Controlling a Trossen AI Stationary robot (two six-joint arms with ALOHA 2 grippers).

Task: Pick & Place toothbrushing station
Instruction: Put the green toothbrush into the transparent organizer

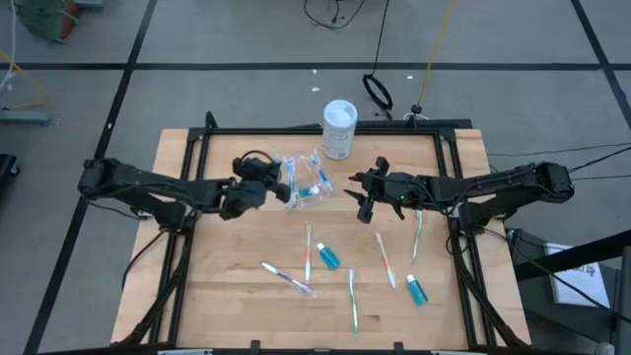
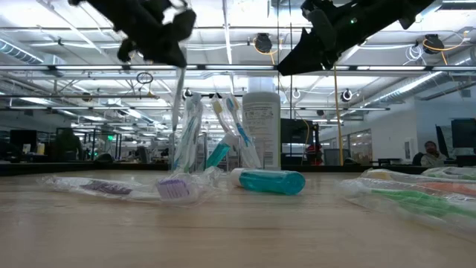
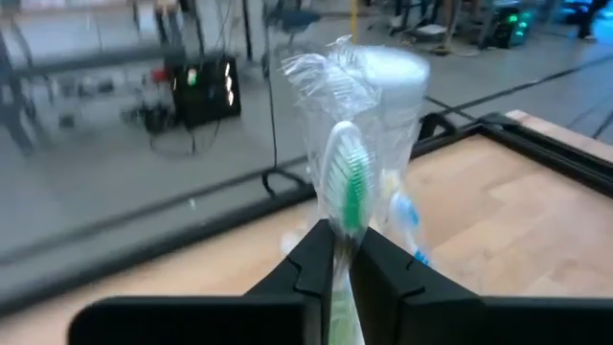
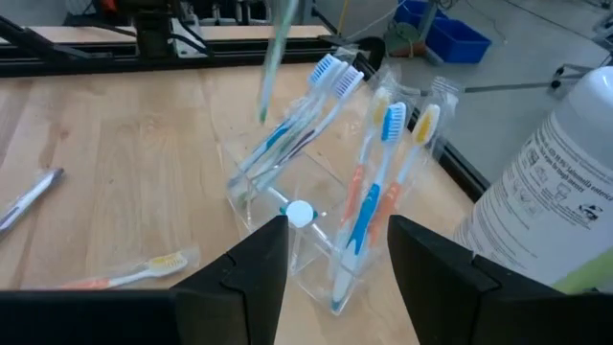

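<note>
Your left tool is clamped on a wrapped green-bristled toothbrush, head up and handle hanging down, and in the overhead view it sits just beside the clear cup near the back middle of the worktop. To finish this step well, I would bring the handle's lower tip squarely over the cup's open mouth before lowering, keep the brush close to upright, and let go only once the tip is inside the walls. The cup already holds several brushes leaning at different angles, plus a blue tube down inside, so aim for the gap between them; a crinkly wrapper may snag on its neighbours, and the light cup could tip if you push sideways. Your right tool hovers empty with its fingers apart, close to the cup's other side, so keep it clear of the left arm's path. The tall white container stands just behind the cup. More wrapped brushes and two blue tubes lie scattered toward the front.
</note>
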